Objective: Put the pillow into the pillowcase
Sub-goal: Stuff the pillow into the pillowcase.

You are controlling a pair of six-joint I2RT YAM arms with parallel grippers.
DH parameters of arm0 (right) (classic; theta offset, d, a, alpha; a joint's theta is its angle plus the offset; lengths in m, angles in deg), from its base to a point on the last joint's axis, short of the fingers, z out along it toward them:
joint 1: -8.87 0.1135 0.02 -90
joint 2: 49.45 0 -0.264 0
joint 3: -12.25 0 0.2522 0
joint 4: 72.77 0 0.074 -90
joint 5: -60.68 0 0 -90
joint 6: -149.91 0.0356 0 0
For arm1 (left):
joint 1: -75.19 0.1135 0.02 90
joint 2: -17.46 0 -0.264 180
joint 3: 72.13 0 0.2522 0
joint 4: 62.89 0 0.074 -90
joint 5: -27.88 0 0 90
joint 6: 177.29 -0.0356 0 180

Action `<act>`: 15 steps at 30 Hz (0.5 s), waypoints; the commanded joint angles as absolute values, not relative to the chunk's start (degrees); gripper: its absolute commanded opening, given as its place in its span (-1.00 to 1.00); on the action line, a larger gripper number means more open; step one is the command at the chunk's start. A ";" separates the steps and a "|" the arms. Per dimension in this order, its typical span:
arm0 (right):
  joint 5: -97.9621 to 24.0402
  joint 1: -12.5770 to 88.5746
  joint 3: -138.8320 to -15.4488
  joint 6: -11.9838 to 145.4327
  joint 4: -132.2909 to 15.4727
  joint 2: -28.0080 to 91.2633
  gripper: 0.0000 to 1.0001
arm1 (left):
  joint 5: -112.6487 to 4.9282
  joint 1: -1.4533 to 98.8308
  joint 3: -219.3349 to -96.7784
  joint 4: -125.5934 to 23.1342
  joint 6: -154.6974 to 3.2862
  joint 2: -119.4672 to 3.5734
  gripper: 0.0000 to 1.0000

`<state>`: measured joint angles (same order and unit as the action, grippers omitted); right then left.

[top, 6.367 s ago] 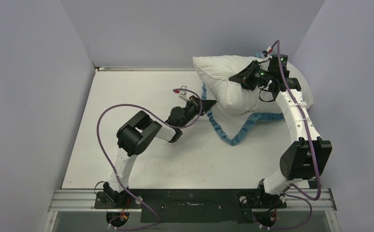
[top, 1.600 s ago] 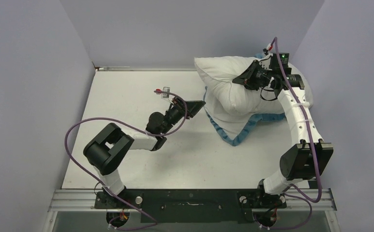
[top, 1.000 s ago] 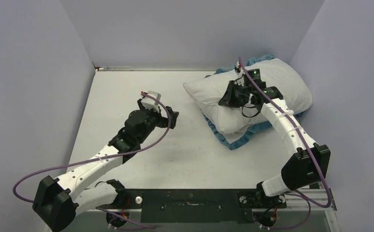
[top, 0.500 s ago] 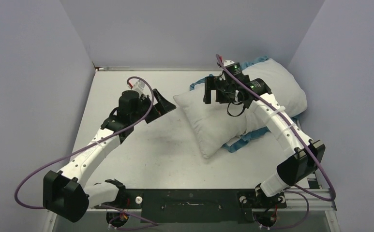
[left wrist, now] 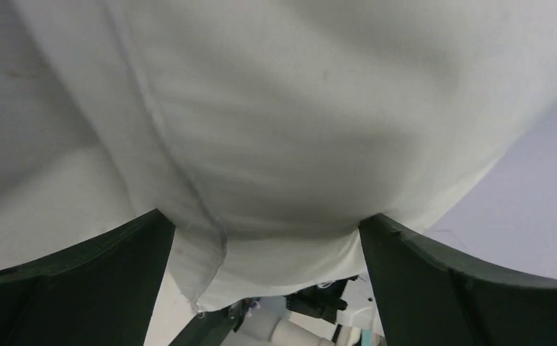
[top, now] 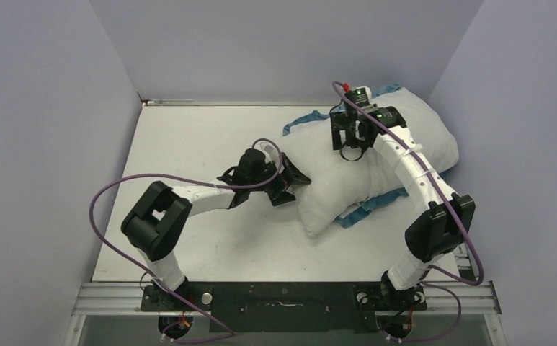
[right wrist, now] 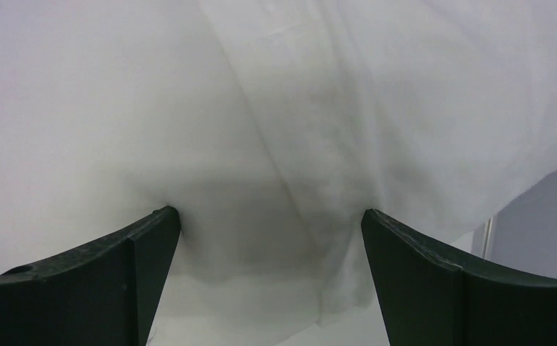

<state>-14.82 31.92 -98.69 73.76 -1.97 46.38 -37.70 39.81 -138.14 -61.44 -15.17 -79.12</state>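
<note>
Noted a pillow [top: 347, 184], plain white, plump and soft, lying diagonally on the right half of the tabletop [top: 210, 144]: one corner pointing to the near centre, the other end against the far right. Shallow creases and a stitched seam visible across the fabric in both wrist views. Found resting on top of the pillowcase [top: 367, 208], not inside it. Recorded the latter as limp and flat underneath, showing only blue ruffled edging at the near-right side, the far-left side and the far end.
</note>
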 commanded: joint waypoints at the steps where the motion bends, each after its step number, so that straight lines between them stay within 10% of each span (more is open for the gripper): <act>1: -12.26 26.53 -99.89 70.83 -2.00 40.03 0.88 | -33.43 37.50 -145.42 -78.58 -7.96 -84.76 0.89; 6: -14.95 26.19 -99.29 73.49 -4.24 37.56 0.89 | -31.45 39.25 -151.83 -70.40 -14.43 -87.42 0.69; 15: -13.82 19.48 -96.49 74.23 -5.98 43.56 0.94 | -28.32 40.27 -153.67 -75.92 -11.74 -90.73 -0.38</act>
